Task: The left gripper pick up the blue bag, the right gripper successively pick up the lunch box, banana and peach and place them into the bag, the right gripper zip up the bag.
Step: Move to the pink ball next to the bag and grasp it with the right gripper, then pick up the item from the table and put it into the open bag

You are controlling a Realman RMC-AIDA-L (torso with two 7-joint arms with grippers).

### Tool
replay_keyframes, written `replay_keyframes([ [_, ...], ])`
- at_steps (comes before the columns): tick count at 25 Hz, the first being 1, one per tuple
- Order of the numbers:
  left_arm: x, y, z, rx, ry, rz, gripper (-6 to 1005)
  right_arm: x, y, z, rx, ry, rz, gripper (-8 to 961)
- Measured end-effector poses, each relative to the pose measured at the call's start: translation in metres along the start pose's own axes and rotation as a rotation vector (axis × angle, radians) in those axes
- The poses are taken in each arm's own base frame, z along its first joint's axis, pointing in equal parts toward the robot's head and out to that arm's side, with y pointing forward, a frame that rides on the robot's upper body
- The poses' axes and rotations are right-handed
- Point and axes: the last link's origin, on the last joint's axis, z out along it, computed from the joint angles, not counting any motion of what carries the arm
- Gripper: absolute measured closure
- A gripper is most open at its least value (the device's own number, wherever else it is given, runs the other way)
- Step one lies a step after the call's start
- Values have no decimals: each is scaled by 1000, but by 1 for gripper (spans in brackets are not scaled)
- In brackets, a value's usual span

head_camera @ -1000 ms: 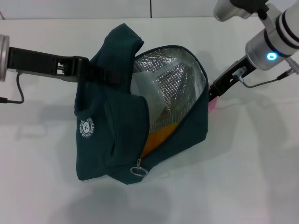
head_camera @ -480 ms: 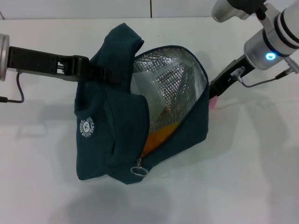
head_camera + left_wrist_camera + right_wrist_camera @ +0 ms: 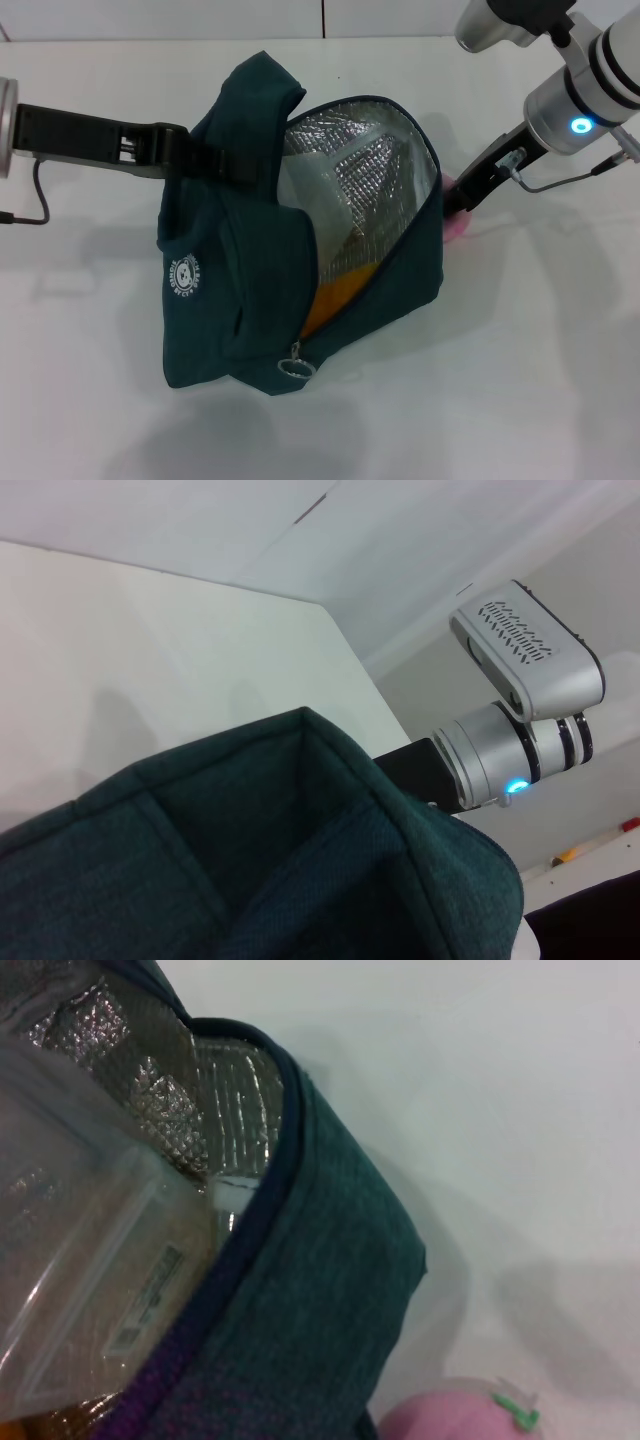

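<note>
The left gripper [image 3: 205, 160] is clamped on a handle of the blue bag [image 3: 250, 300], holding its foil-lined mouth open above the white table [image 3: 520, 380]. Inside lie the lunch box [image 3: 90, 1260] and the banana [image 3: 335, 293]. The right gripper [image 3: 455, 200] sits behind the bag's far edge by the peach [image 3: 450, 1420]; its finger state cannot be told.
</note>
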Motion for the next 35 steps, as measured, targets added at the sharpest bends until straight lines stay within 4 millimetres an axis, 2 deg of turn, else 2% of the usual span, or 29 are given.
replay_keyframes([
  [4, 0, 0, 0, 0, 0, 0, 958, 2, 0, 0, -4, 0, 8, 787],
  [13, 0, 0, -1, 1, -1, -6, 958, 3, -4, -7, 16, -37, 9, 820],
  [16, 0, 0, -1, 2, 0, -7, 958, 8, -12, -12, 27, -68, 55, 835],
  [19, 0, 0, -1, 2, 0, -8, 958, 18, -32, -27, 53, -154, 159, 858],
  [22, 0, -1, -1, 1, -1, -9, 958, 28, -49, -52, 83, -299, 211, 880],
  [24, -1, -1, -1, -1, -1, -14, 958, 33, -53, -72, 85, -415, 209, 894],
  [29, -4, -3, -3, 1, 2, -27, 958, 39, -40, -118, -39, -722, 156, 916],
  [31, -6, -4, -4, 4, 4, -31, 958, 41, -30, -130, -124, -813, 122, 921],
  [33, -6, -4, -4, 4, 5, -32, 958, 43, -24, -134, -181, -855, 102, 921],
  [34, -6, -5, -4, 5, 5, -33, 958, 49, -11, -137, -300, -896, 62, 921],
  [35, -6, -5, -5, 5, 5, -32, 958, 49, -10, -136, -314, -896, 57, 921],
])
